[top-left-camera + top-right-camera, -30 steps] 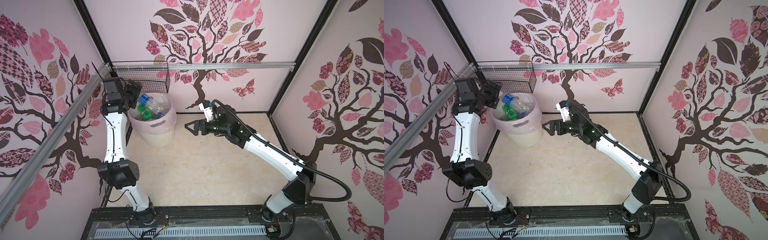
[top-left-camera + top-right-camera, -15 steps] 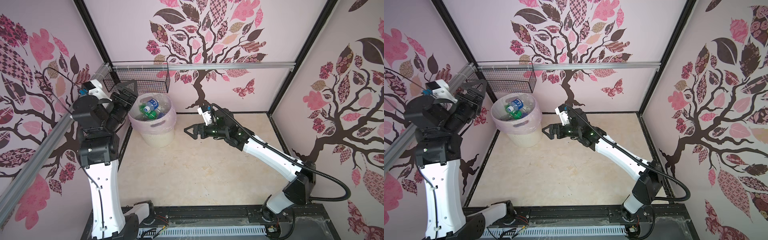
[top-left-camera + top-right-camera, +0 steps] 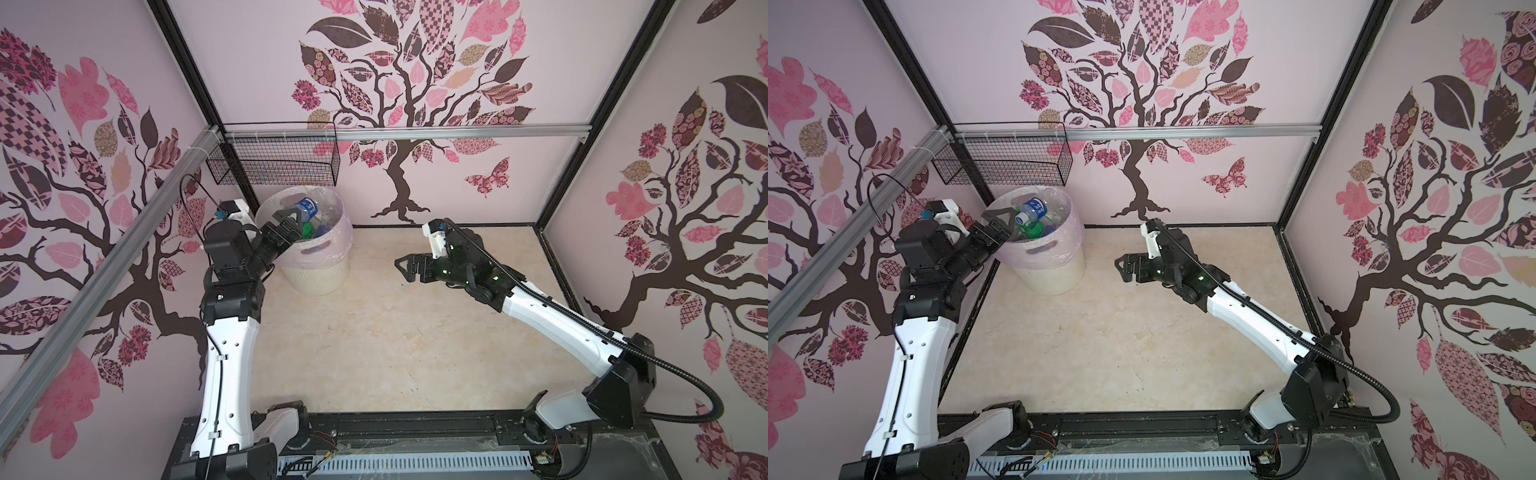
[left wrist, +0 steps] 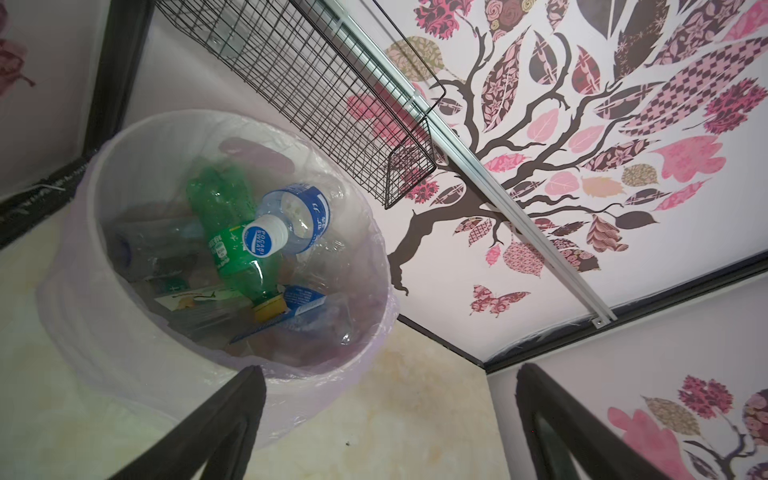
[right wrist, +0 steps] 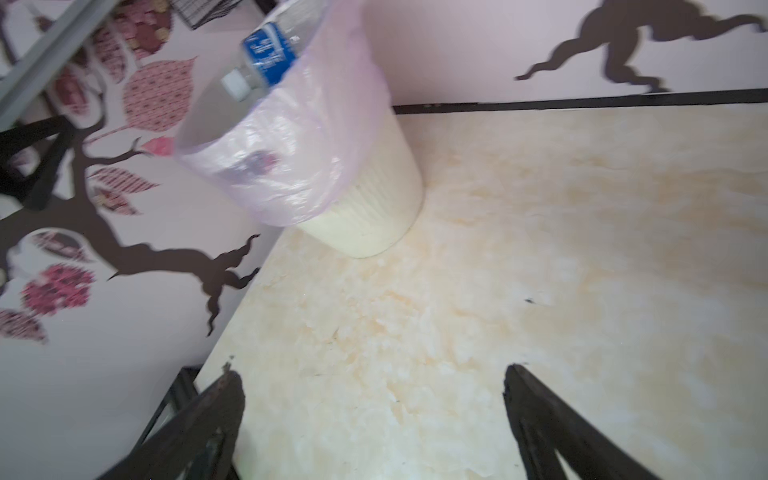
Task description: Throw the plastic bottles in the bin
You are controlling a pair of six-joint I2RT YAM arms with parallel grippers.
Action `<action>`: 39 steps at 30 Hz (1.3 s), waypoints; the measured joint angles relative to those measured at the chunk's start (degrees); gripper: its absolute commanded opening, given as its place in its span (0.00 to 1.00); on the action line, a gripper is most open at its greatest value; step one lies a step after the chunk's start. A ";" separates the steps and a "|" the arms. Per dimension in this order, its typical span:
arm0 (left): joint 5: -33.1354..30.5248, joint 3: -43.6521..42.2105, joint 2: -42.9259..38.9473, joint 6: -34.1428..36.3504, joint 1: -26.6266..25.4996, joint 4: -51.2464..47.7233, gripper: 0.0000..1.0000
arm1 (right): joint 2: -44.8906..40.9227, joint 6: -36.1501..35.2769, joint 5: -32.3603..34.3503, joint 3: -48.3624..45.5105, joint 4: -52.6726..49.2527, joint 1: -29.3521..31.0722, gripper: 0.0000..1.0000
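Several crinkled plastic bottles (image 4: 232, 237) fill the round (film-lined) bin (image 4: 133, 166).

Black wire mesh basket (image 3: 274, 162) hangs from the aluminium rail (image 3: 457, 132) at the back-left corner. Table surface (image 3: 395, 353) beige, marbled. Back wall carries a tree decal (image 3: 401, 183) and a butterfly decal (image 3: 487, 179).

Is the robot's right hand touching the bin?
Apart. In both top views, bare floor shows between the open right gripper and the bin.
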 measured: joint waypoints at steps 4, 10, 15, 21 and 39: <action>-7.65 -6.05 -0.59 4.55 -0.15 0.68 0.97 | -2.21 -1.38 11.52 -5.38 -0.33 -1.84 0.99; -22.47 -17.81 0.98 9.81 -0.15 2.73 0.97 | -4.46 -0.42 20.50 -12.24 0.22 -8.11 0.99; -31.89 -24.50 4.59 12.26 0.02 6.32 0.97 | -7.41 0.63 26.93 -20.63 4.09 -16.96 1.00; -36.04 -29.57 13.07 13.60 1.55 15.69 0.97 | -7.87 -1.11 35.30 -29.00 12.41 -17.59 0.99; -28.22 -47.10 22.99 26.08 -3.15 53.81 0.97 | -0.79 -18.56 57.33 -50.60 56.83 -17.77 0.99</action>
